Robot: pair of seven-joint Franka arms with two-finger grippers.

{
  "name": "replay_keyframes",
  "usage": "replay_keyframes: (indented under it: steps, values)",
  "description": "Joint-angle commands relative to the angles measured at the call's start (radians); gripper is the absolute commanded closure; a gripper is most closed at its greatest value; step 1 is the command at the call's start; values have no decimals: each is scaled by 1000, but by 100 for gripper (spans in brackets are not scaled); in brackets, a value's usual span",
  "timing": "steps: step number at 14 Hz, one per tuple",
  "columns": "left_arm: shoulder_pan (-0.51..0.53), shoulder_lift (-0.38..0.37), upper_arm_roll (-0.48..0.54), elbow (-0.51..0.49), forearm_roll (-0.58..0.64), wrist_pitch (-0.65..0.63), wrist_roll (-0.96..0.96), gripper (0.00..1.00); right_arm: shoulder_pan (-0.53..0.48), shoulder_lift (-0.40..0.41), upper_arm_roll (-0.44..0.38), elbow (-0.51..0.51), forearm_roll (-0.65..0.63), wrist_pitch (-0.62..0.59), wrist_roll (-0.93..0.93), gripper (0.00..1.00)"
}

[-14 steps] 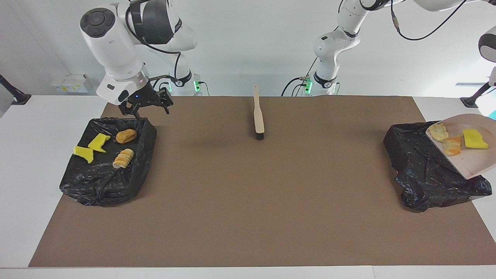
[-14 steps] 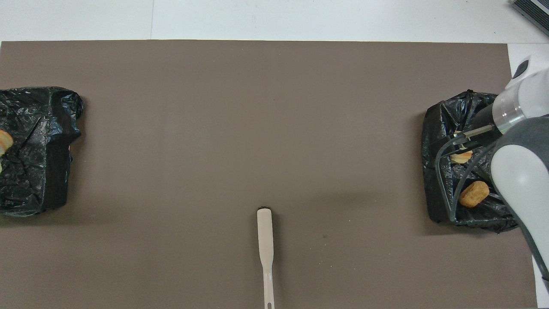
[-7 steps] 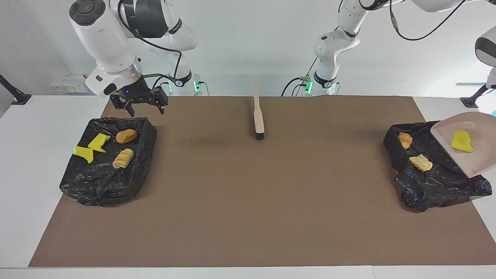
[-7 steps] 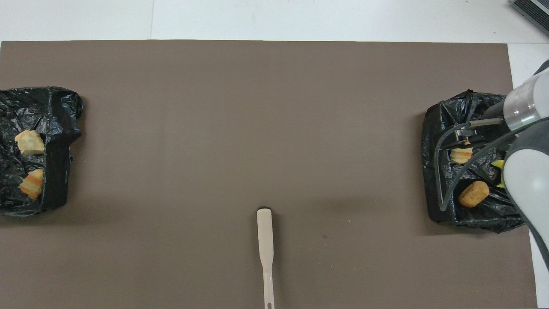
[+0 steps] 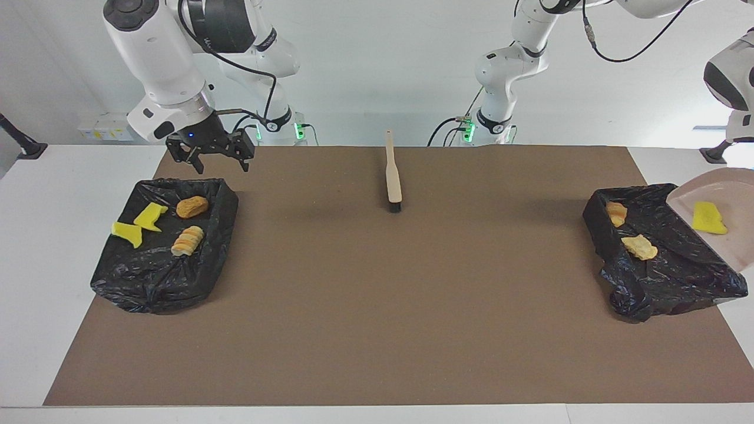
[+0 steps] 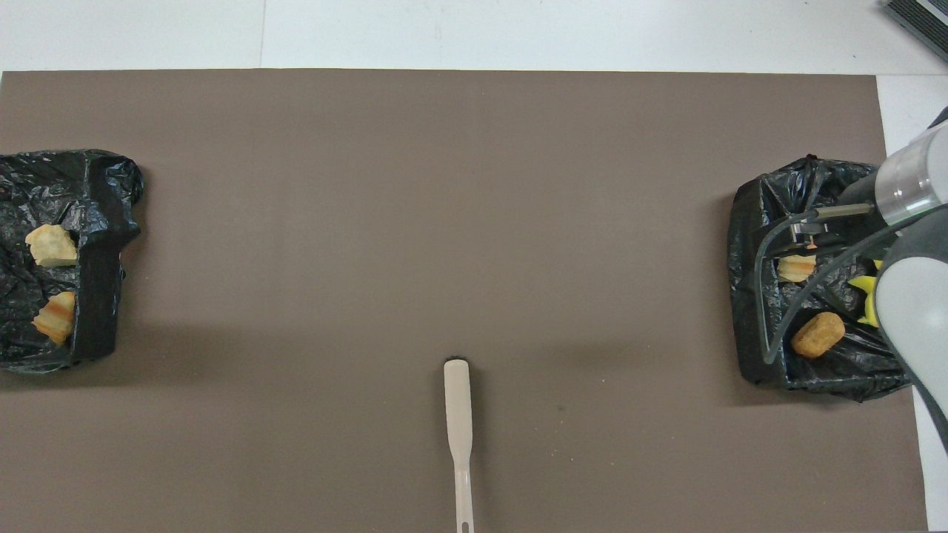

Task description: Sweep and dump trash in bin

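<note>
Dumping is under way: the tilted dustpan (image 5: 721,227), its holder out of view, needs more tilt to shed the yellow sponge (image 5: 708,217) into the bin (image 5: 665,277), while the right gripper (image 5: 209,154) waits, fingers spread.

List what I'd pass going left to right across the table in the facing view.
Black bin with four scraps → brush → second black bin with two bread pieces → raised dustpan holding a yellow sponge piece.

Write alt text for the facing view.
A tilted beige dustpan with one yellow sponge piece on it hangs over a black-lined bin holding two bread chunks. The open right gripper hovers above another bin with four scraps; a brush lies mid-table.
</note>
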Motion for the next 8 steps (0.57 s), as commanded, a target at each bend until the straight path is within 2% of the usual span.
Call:
replay_keyframes:
  steps: [1, 6, 8]
  values:
    - [-45, -30, 10, -39, 64, -19, -55, 100, -31, -38, 5, -23, -3, -14, -29, 0]
    - [-49, -59, 10, -88, 66, -19, -58, 100, -41, -36, 4, -21, -3, -11, -21, 0]
    - [-83, -59, 10, -108, 83, -23, -99, 100, -47, -36, 2, -21, -17, -7, -20, 0]
